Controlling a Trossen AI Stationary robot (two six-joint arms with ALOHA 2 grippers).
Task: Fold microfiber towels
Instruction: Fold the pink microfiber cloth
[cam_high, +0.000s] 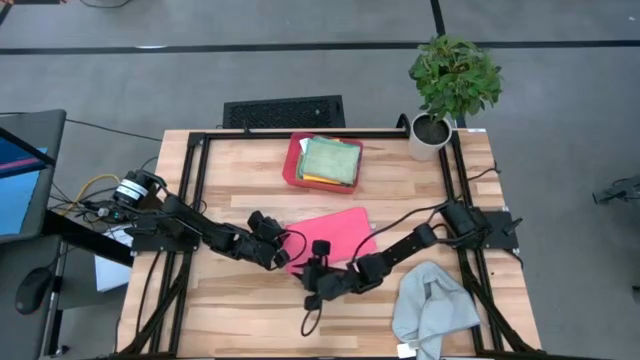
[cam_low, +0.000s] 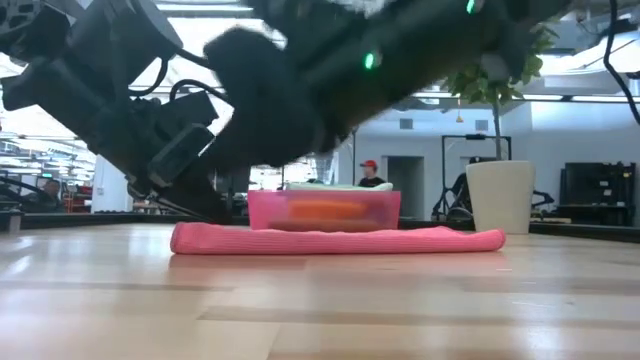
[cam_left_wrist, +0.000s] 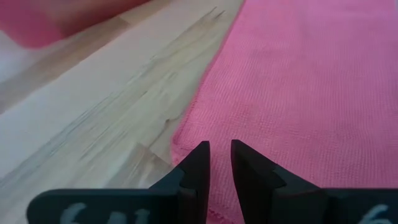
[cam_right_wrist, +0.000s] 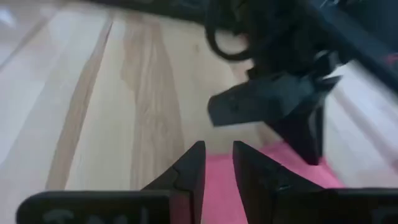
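Left gripper (cam_left_wrist: 220, 163) low over the near-left edge of the pink towel (cam_high: 332, 236), fingers (cam_left_wrist: 198, 168) narrowly apart with pink cloth between and under their tips; grip on the cloth unclear. Right gripper (cam_right_wrist: 217, 165) just beside it at the towel's near corner, fingers (cam_right_wrist: 191, 171) close together, a strip of pink between them; hold likewise unclear. Pink towel flat on the wooden surface (cam_high: 250, 300). Beyond the fingers, red tray (cam_high: 293, 166) with stacked towels (cam_high: 331, 160). Well aside of the right fingers, grey towel (cam_high: 434, 305) crumpled.
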